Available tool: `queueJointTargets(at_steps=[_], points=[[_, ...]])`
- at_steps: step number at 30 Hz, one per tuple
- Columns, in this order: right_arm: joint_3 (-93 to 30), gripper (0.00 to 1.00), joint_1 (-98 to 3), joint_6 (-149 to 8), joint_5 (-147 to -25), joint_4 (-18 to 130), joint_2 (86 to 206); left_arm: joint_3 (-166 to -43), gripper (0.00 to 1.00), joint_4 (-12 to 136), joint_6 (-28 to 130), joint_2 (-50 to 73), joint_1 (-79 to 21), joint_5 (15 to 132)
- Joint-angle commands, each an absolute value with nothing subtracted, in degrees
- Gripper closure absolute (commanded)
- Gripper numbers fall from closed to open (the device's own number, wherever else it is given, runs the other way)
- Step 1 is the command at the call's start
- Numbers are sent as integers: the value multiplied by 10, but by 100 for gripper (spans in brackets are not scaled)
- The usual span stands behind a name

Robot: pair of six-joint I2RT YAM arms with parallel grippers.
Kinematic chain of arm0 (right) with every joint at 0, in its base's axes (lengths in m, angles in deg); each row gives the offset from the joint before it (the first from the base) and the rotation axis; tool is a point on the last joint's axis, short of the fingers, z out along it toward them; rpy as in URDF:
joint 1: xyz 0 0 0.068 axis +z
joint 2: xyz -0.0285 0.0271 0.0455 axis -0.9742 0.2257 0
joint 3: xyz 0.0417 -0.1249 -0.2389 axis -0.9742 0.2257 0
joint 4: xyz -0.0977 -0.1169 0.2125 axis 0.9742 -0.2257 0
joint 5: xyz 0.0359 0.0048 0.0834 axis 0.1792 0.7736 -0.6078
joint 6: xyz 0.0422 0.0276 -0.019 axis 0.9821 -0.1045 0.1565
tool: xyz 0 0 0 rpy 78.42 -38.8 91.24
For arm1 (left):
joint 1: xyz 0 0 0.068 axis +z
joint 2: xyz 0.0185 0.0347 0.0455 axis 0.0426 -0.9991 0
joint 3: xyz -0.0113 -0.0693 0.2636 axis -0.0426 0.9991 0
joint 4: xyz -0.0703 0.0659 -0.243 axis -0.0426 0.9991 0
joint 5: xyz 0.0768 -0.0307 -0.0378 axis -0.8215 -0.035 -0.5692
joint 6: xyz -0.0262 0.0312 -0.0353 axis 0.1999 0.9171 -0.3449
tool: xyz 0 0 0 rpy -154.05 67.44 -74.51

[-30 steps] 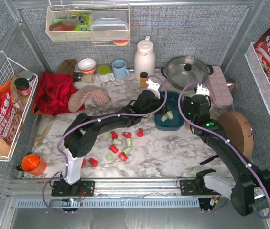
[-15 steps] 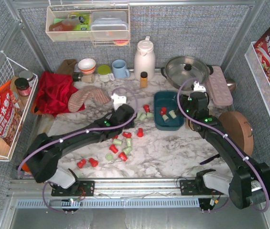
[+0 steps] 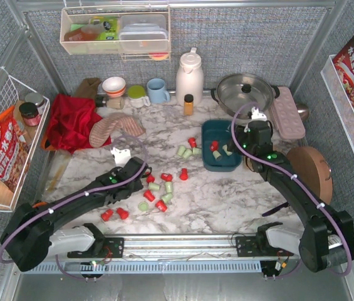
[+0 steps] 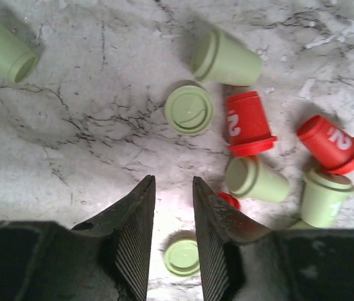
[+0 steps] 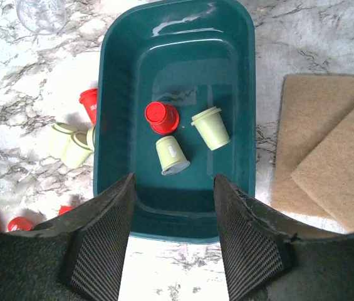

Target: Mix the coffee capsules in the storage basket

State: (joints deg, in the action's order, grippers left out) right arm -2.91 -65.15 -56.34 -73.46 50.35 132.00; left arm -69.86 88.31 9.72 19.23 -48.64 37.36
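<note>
The teal storage basket [image 3: 223, 130] [image 5: 183, 56] sits right of centre and holds one red capsule [image 5: 161, 117] and two pale green capsules [image 5: 173, 155]. Several red and green coffee capsules [image 3: 158, 191] lie loose on the marble to its left, and a few more lie beside its left wall [image 3: 189, 151]. My left gripper [image 3: 140, 170] [image 4: 173, 182] hovers over the loose pile. Its jaws are narrow but apart and grip nothing; a green capsule [image 4: 183, 257] stands on the table between them. My right gripper [image 3: 247, 145] [image 5: 173, 182] hangs open and empty at the basket's right side.
An amber bottle [image 3: 188, 103], a white thermos [image 3: 189, 75] and a steel pot [image 3: 245, 94] stand behind the basket. A pink tray [image 3: 287, 113] and cork mats [image 3: 311, 172] lie to the right. Red cloth [image 3: 70, 122] and an orange cup [image 3: 42, 216] are on the left.
My left arm has drawn back from the basket, leftward and nearer, to above the loose capsules, and its jaws have narrowed. A red capsule now lies in the basket. The right arm has hardly moved.
</note>
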Motion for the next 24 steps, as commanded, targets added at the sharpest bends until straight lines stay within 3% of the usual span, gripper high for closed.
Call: queueJointTargets(at_steps=[1,9,24], points=[[-35,43,-652,-561,-754,516,1323,-673,62,798,177,197,-455,429],[-38,43,-652,-563,-769,517,1331,-715,64,713,283,113,-432,468],[-44,43,-651,-564,-787,519,1349,-720,69,716,271,35,-388,568]])
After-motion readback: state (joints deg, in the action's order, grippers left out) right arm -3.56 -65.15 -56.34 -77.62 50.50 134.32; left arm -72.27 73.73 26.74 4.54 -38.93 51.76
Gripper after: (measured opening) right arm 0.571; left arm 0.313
